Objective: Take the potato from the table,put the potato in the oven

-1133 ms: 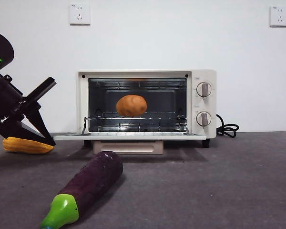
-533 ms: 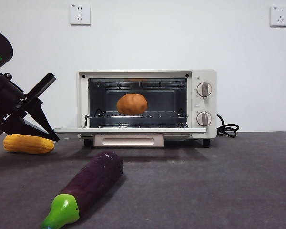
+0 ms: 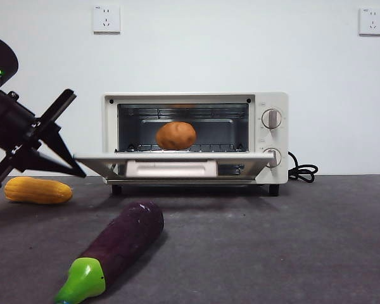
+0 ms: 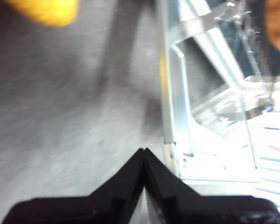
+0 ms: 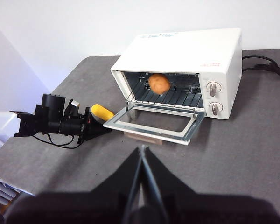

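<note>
I see one round orange-brown potato (image 3: 176, 135) on the wire rack inside the cream-white boxy oven (image 3: 271, 126), in the middle of the front view. The half-raised glass door hides the rack's lower part. My left wrist view is blurry and cuts the potato off at the upper right corner. The left gripper (image 3: 75, 168), at the left edge by the door's corner, is pinched together and empty. The right gripper (image 5: 142, 150) is closed up too, holding nothing. One yellow corn cob (image 3: 38, 190) and one purple eggplant (image 3: 123, 240) lie on the dark grey table (image 3: 291, 247). Two wall sockets (image 3: 106, 19) sit on the white wall.
</note>
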Robot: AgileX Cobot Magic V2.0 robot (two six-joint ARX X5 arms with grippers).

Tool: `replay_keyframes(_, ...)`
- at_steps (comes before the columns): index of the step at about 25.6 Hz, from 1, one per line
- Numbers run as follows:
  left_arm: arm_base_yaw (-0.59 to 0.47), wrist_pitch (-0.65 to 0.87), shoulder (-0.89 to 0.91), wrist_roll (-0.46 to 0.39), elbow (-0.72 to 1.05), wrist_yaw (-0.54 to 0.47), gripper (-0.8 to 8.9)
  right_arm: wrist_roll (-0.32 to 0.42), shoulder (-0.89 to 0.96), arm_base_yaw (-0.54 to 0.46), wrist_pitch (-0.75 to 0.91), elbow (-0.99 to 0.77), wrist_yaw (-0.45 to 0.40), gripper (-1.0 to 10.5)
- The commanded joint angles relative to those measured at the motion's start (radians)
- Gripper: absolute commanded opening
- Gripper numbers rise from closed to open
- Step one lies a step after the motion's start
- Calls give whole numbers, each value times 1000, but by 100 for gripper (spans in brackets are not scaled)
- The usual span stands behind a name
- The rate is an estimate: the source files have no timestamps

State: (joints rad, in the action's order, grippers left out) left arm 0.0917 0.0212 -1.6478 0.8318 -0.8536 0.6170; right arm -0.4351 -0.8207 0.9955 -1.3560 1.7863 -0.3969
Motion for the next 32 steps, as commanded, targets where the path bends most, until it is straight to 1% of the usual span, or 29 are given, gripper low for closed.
replay_keyframes(1,7,24,2,8,-42,22,-6,-10,-2,1,-23,-2,-11,-12)
replay_keyframes(10,7,2,2,8,-148,-1,-6,-11,-2,1,-23,-2,-53,-12)
replay_keyframes(15,7,-5,2,11,-193,-45,-6,-11,-2,1,-23,-2,-56,-12)
replay_keyframes(22,7,-4,2,11,-248,-125,-6,-11,-2,1,-23,-2,-89,-12)
replay_keyframes(27,8,31,2,11,-285,-179,-6,-10,-2,1,-23,-2,-126,-11)
replay_keyframes(32,8,50,2,11,-315,-232,-6,-10,-2,1,-23,-2,-135,-11)
